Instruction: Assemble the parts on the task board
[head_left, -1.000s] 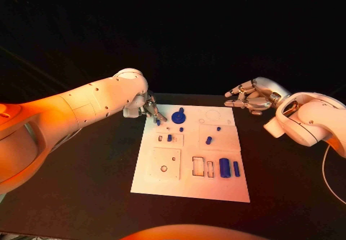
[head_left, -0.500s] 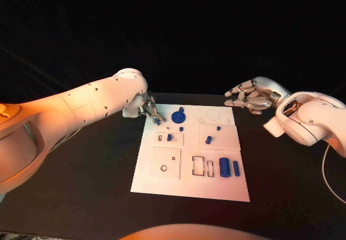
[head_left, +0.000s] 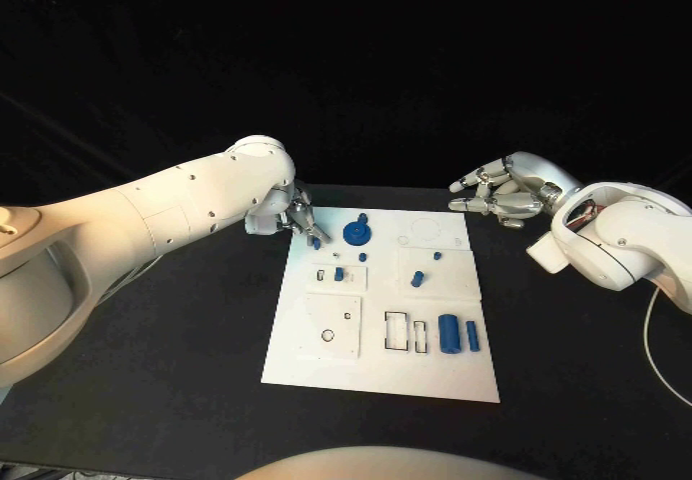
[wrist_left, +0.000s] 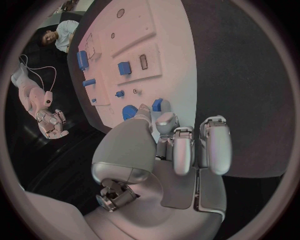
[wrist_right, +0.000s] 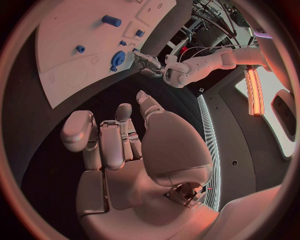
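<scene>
The white task board (head_left: 378, 365) lies in the middle of the black table. My left hand (head_left: 296, 220) hovers over its far left corner. There the thumb and a finger are open around a small blue part (head_left: 315, 242), which the left wrist view shows at the fingertips (wrist_left: 157, 104). Just right of it a round blue disc with a knob (head_left: 358, 234) rests on the board. My right hand (head_left: 498, 196) hangs beyond the far right corner, fingers loosely apart and holding nothing. My own right hand (wrist_right: 119, 145) shows in the right wrist view, with the board (wrist_right: 75, 35) beyond it.
Small blue pegs (head_left: 339, 274) (head_left: 417, 281) (head_left: 437, 256) stand mid-board. A blue cylinder (head_left: 449, 334) and a thin blue bar (head_left: 472, 337) lie near the right edge beside two rectangular slots (head_left: 397, 331). Bare black table (head_left: 173, 380) surrounds the board.
</scene>
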